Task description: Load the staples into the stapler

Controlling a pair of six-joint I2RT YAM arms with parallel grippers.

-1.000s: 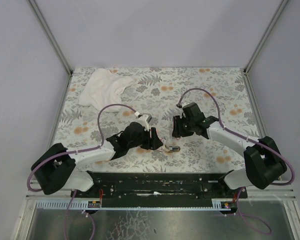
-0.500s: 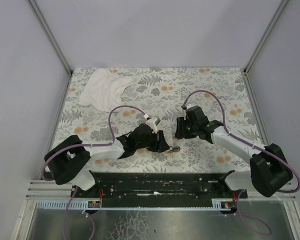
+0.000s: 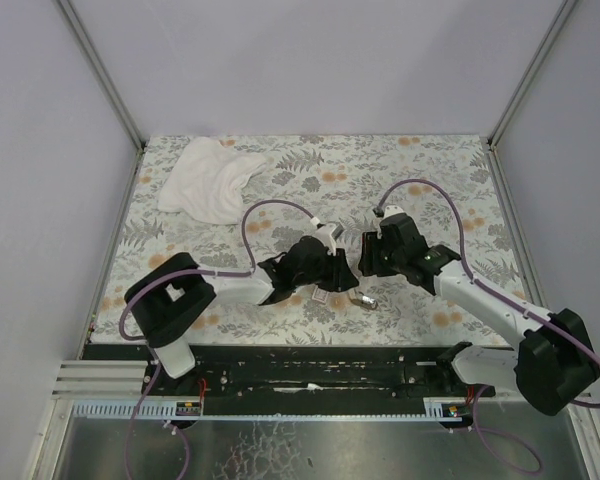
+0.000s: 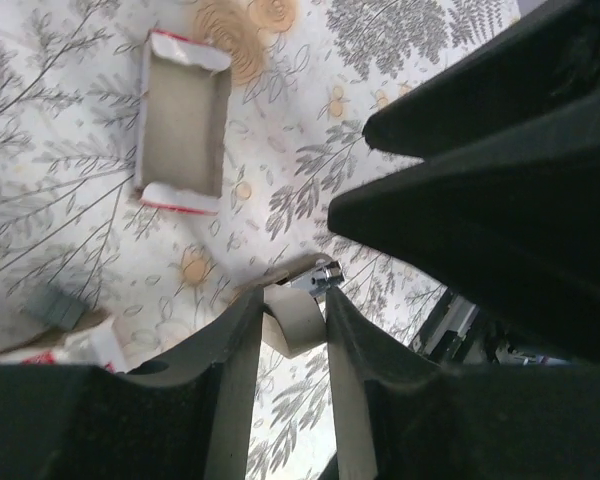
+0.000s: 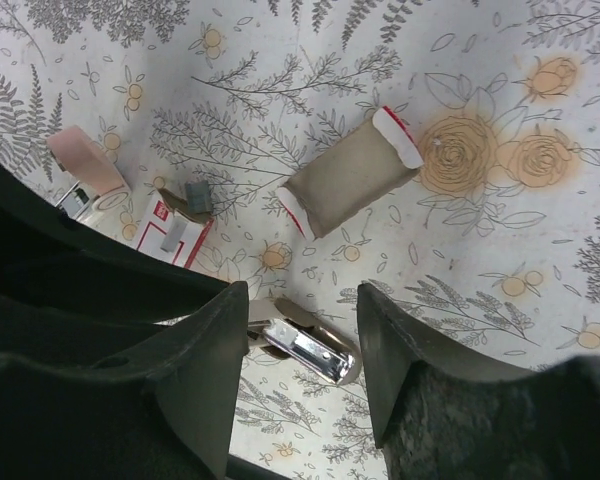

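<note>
Moved: left gripper [image 4: 293, 300] swung toward 3 o'clock, onto the stapler [image 5: 305, 352]
Its claw: narrow, maybe pinching it, can't tell
Right gripper [image 5: 300, 300]: half open, empty
Means: staples [image 5: 195, 195] not in yet

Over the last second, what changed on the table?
The left pincer swept right toward the small pinkish-tan and silver stapler, which appears nudged right. The right pincer drifted slightly right. The crumpled white cloth stayed put.

Floral-topped table [image 3: 450, 170] in a plain booth
Pale lilac walls [image 3: 310, 60] on three sides, metal corner posts [image 3: 100, 70], soft even light
</note>
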